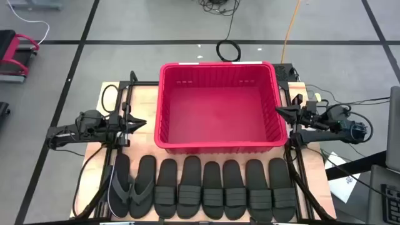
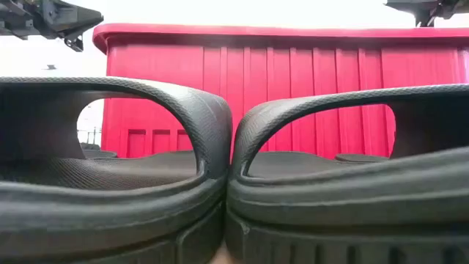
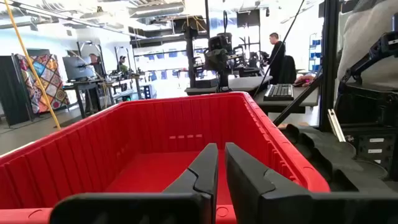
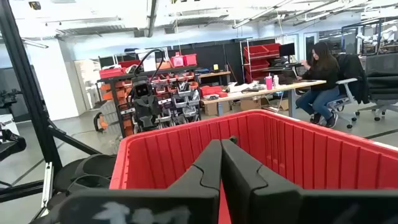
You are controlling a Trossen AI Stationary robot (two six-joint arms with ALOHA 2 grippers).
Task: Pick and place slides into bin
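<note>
Start state, no pick begun. Eight sandals (image 1: 203, 189) lay in a row on the counter (image 1: 147, 97) in front of the empty bin (image 1: 219, 142). Left tool (image 1: 139, 123) and right tool (image 1: 280, 110) closed, empty, flanking the bin. Next: descend, open over a slide.

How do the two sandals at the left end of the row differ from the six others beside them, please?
The two thong-strap flip-flops have a thin Y-shaped strap, while the six slides each carry a wide ribbed band. The flip-flops sit at the row's left end, the slides fill the rest rightward. All are black, lie flat and side by side, in front of the red bin, which holds none yet.
</note>
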